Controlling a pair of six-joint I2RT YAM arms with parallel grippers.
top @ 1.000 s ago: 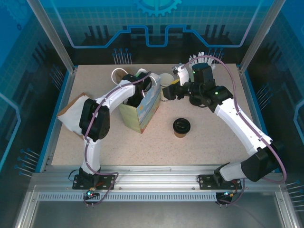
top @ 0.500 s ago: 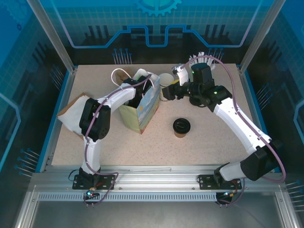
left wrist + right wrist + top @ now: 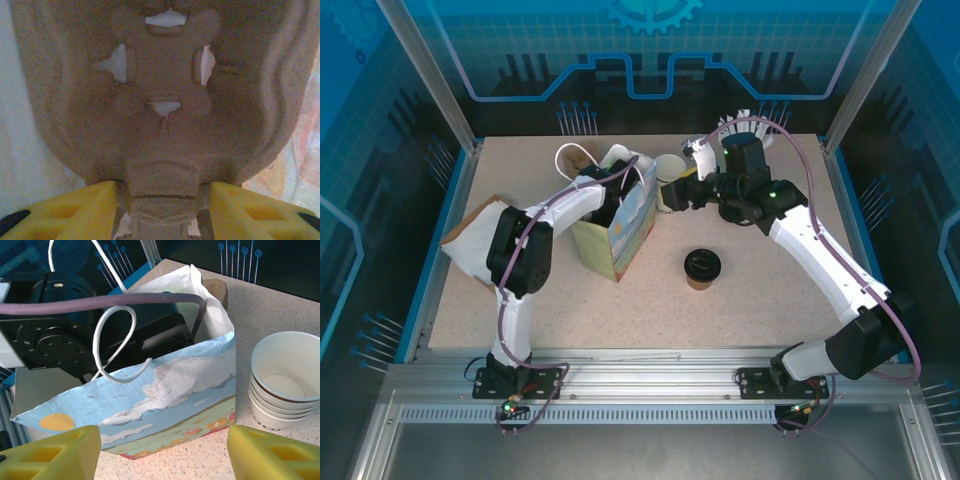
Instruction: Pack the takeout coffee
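Note:
The takeout coffee (image 3: 701,266), a brown cup with a black lid, stands upright on the table right of the bag. The sky-printed paper bag (image 3: 632,232) (image 3: 165,390) stands open in the middle. My left arm reaches down into it. My left gripper (image 3: 162,202) is inside the bag, and a moulded pulp cup carrier (image 3: 165,100) lies right in front of it. The carrier's stem sits between the yellow fingers (image 3: 75,210) with a thin dark gap on each side. My right gripper (image 3: 667,195) (image 3: 162,452) hovers open just right of the bag, with nothing between its fingers.
A stack of lidless white paper cups (image 3: 670,167) (image 3: 284,380) stands behind the right gripper, close to the bag's far corner. A flat brown-and-white packet (image 3: 470,238) lies at the left edge. White plastic pieces (image 3: 745,122) sit at the back right.
My left forearm and the bag's rim have shifted a little. The coffee, the white cups and my right arm stay where they were.

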